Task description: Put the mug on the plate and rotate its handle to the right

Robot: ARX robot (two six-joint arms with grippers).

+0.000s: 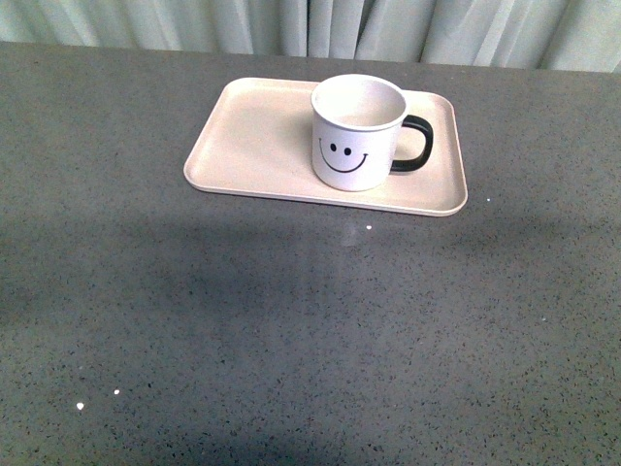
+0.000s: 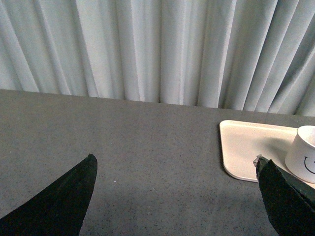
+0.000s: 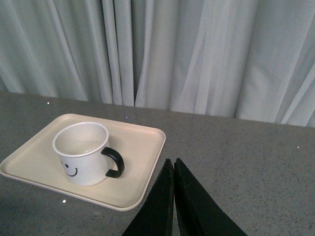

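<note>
The white mug (image 1: 356,131) with a black smiley face stands upright on the right half of the pale pinkish-beige plate (image 1: 252,136). Its black handle (image 1: 415,144) points to the right in the front view. No arm shows in the front view. In the left wrist view my left gripper (image 2: 175,162) is open over bare table, with the plate (image 2: 246,147) and the mug (image 2: 304,155) off to one side. In the right wrist view my right gripper (image 3: 173,162) is shut on nothing, close to the plate (image 3: 140,142) and apart from the mug (image 3: 82,152) and its handle (image 3: 114,162).
The plate lies on a dark grey speckled table (image 1: 310,330). Pale curtains (image 1: 320,24) hang along the table's far edge. A few tiny white specks (image 1: 369,227) dot the tabletop.
</note>
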